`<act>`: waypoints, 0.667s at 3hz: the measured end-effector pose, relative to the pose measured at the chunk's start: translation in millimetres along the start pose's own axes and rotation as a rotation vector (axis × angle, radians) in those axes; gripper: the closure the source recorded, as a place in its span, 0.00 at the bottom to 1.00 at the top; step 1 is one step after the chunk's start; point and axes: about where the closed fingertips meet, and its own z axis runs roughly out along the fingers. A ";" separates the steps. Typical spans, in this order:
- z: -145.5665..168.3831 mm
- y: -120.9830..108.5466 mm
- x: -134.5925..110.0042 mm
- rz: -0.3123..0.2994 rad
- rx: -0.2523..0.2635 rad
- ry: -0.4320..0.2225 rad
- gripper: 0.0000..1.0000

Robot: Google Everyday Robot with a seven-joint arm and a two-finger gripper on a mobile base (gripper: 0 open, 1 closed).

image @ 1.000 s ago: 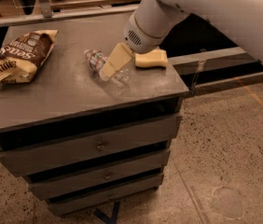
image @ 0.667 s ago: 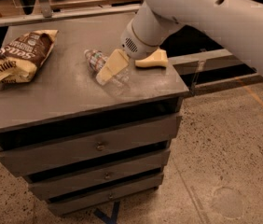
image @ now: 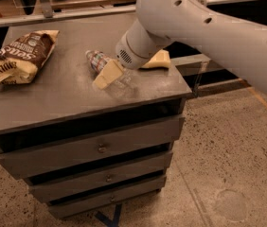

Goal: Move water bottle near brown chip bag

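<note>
The water bottle (image: 96, 60) lies on its side on the grey cabinet top (image: 67, 98), right of the middle, with its clear ribbed body pointing toward the front right. My gripper (image: 108, 74) is open above the bottle's middle, covering part of it. The brown chip bag (image: 21, 56) lies flat at the far left of the top, well apart from the bottle, with bare surface between them.
A yellow sponge (image: 157, 60) lies just right of the bottle, partly behind my arm (image: 204, 27). The cabinet has several drawers (image: 100, 148) below. Its right edge is close to the sponge. A speckled floor (image: 228, 164) lies to the right.
My arm has shifted a little to the left and lower over the bottle. The bottle, chip bag and sponge have not moved.
</note>
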 end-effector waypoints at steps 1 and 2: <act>22.7 1.9 -3.5 0.019 0.010 -0.009 0.00; 30.5 1.3 -5.3 0.023 0.013 -0.010 0.00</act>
